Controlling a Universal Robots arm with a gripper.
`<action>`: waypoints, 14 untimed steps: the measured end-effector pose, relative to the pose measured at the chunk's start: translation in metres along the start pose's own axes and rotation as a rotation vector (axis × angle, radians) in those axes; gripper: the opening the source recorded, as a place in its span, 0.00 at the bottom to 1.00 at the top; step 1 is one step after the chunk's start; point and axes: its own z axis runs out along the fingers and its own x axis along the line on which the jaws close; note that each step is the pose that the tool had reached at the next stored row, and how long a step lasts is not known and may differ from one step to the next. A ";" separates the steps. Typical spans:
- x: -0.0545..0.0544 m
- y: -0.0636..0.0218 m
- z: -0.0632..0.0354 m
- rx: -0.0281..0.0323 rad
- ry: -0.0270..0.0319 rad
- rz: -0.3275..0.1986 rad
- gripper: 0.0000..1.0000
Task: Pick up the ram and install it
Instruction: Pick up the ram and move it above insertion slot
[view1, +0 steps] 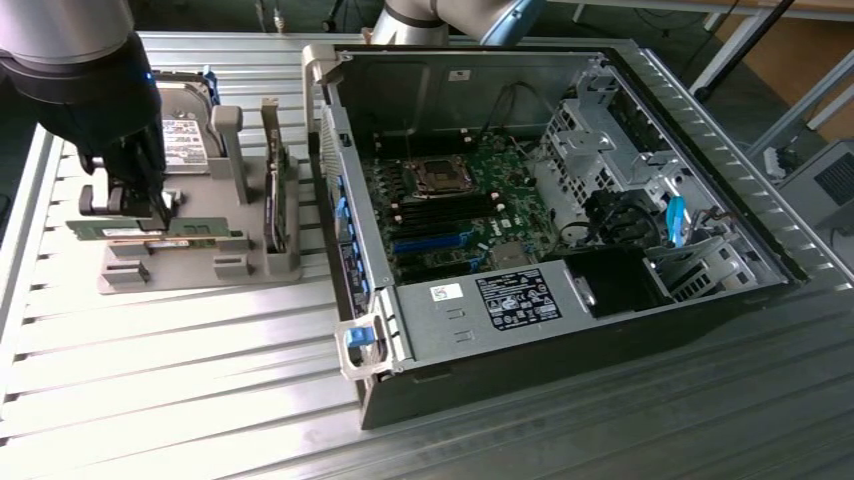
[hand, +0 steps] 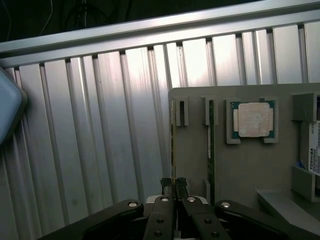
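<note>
The ram (view1: 147, 232) is a thin green stick with a white label, held on edge above the grey holder (view1: 200, 265) at the exterior view's left. My gripper (view1: 139, 212) reaches down onto it from above. In the wrist view the two black fingers (hand: 166, 186) are pressed together on the stick's thin top edge (hand: 172, 145), so my gripper (hand: 173, 183) is shut on the ram. The stick is lifted clear of the holder.
A second thin green board (hand: 211, 145), a square silver CPU (hand: 254, 120) and a hard drive (view1: 187, 130) share the holder, with a taller card (view1: 274, 190) upright beside them. The open computer case (view1: 747, 250) with its motherboard (view1: 447, 215) lies to the exterior view's right on the ribbed metal table (view1: 160, 380).
</note>
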 end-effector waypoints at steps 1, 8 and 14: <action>0.000 0.0000 -0.0005 0.0001 0.0010 0.000 0.11; 0.000 0.0000 -0.0027 0.0006 0.0055 0.000 0.11; 0.000 0.0000 -0.0055 0.0013 0.0107 0.000 0.11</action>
